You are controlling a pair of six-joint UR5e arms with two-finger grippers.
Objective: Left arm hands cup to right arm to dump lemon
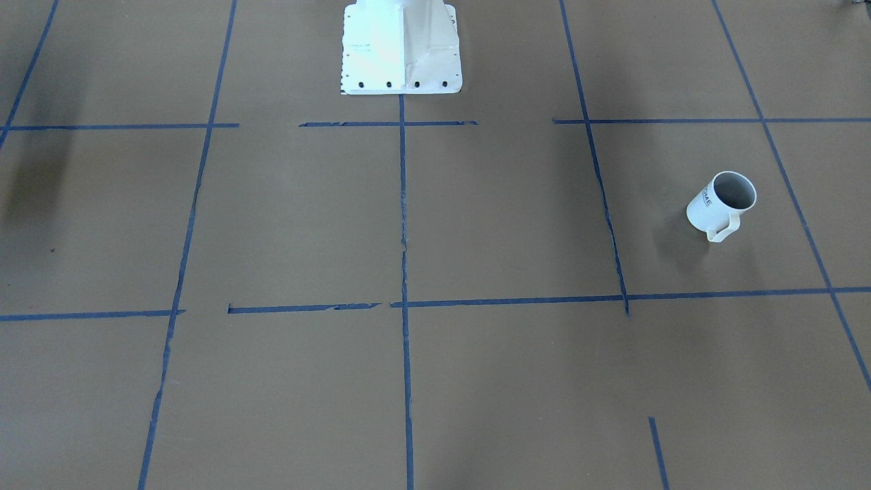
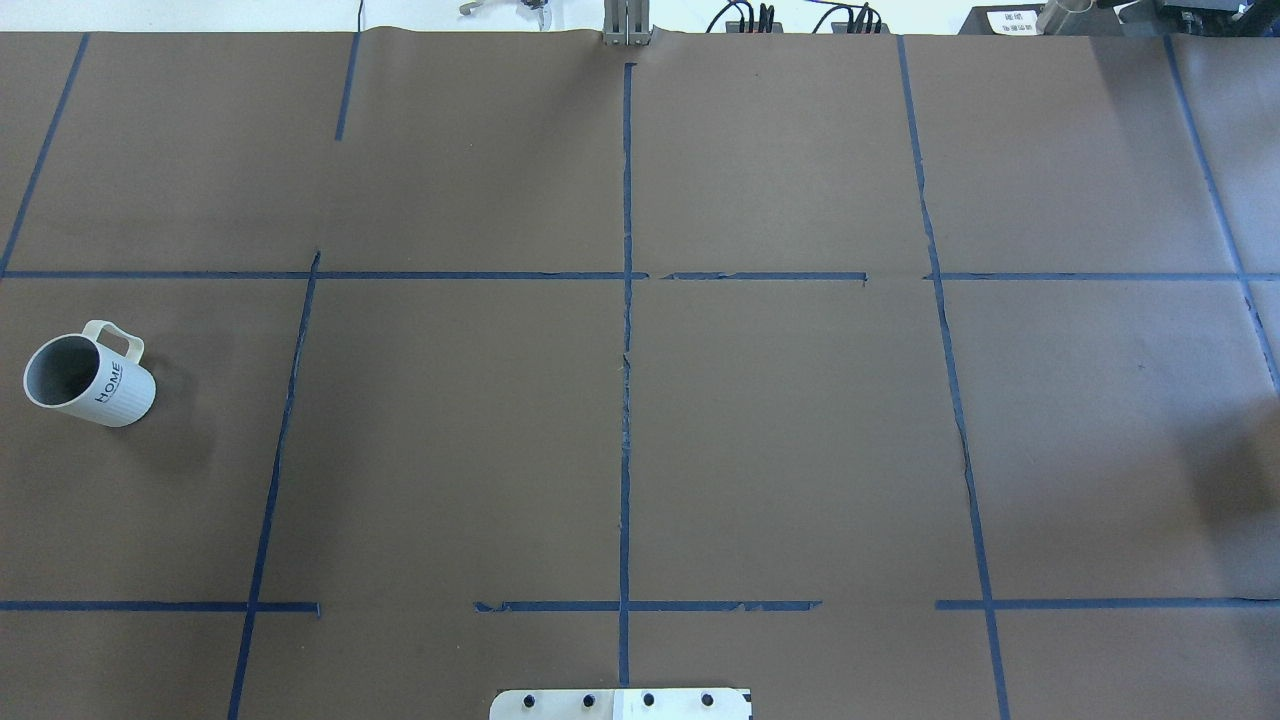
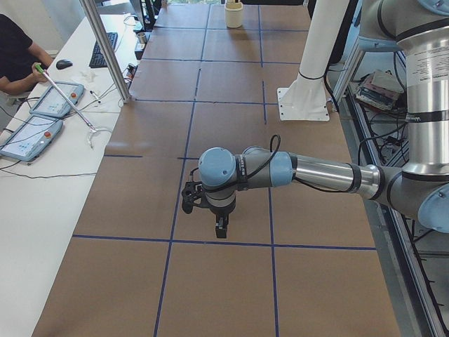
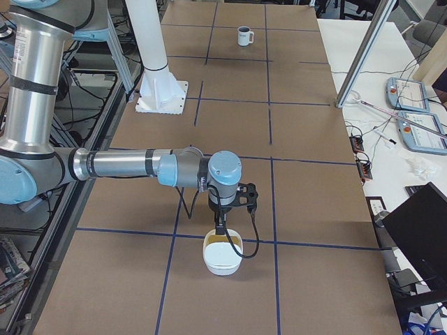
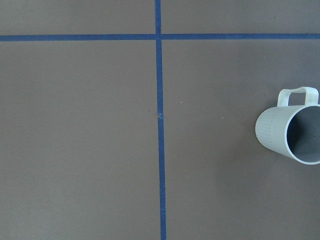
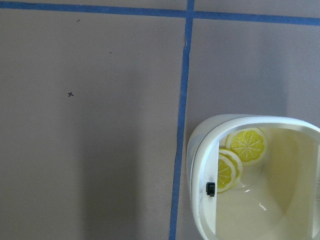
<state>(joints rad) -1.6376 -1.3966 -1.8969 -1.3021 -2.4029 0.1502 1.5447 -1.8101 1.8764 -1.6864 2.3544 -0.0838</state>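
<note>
The cup (image 1: 711,212) is a white ribbed mug with a loop handle and black lettering. It stands alone on the brown table, far on my left side (image 2: 115,395), and small at the far end in the right side view (image 4: 244,36). The left wrist view catches the cup (image 5: 272,132) at its right edge, with only grey showing inside. The lemon shows in the right wrist view. My left gripper (image 3: 221,230) hangs pointing down above the table, and I cannot tell its state. My right gripper (image 4: 220,227) hangs just over a white bowl (image 4: 222,266), and I cannot tell its state either.
The white bowl (image 6: 199,150) holds yellow citrus slices (image 6: 246,145) and sits beside a blue tape line. The white post stands at the table's edge. A person (image 3: 14,53) sits at a side desk with tablets, behind a metal post (image 3: 105,49).
</note>
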